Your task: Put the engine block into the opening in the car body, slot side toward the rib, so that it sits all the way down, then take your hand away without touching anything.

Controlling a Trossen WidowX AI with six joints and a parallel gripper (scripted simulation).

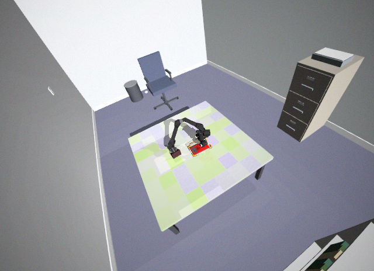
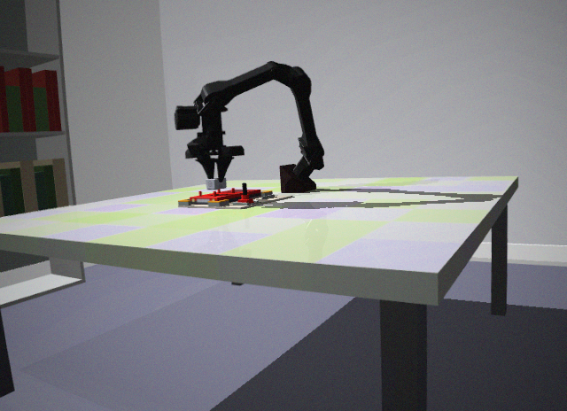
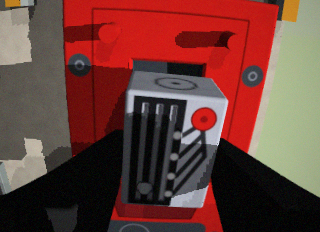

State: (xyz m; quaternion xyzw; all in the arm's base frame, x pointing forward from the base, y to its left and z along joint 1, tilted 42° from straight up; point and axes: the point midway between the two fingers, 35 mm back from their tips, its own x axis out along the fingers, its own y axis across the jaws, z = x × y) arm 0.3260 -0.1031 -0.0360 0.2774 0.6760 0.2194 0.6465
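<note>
The grey engine block (image 3: 212, 157) (image 2: 213, 183) has dark slots and a red round mark on its top face. My gripper (image 3: 168, 144) (image 2: 217, 180) is shut on it and holds it just above the red car body (image 3: 240, 37) (image 2: 220, 197). In the top view the gripper (image 1: 203, 143) is over the car body (image 1: 206, 148), and the block is too small to make out. In the wrist view the dark opening (image 3: 186, 68) shows past the block's upper end; the block hides the rest of it. The rib and the slot side cannot be told.
Short red pegs (image 3: 109, 33) stand on the car body. Orange and grey pieces (image 2: 214, 202) lie around it. A red piece with an upright black peg (image 2: 244, 191) stands beside the car body. The arm's dark base (image 1: 175, 153) (image 2: 292, 180) stands on the table (image 1: 208, 172) (image 2: 311, 235).
</note>
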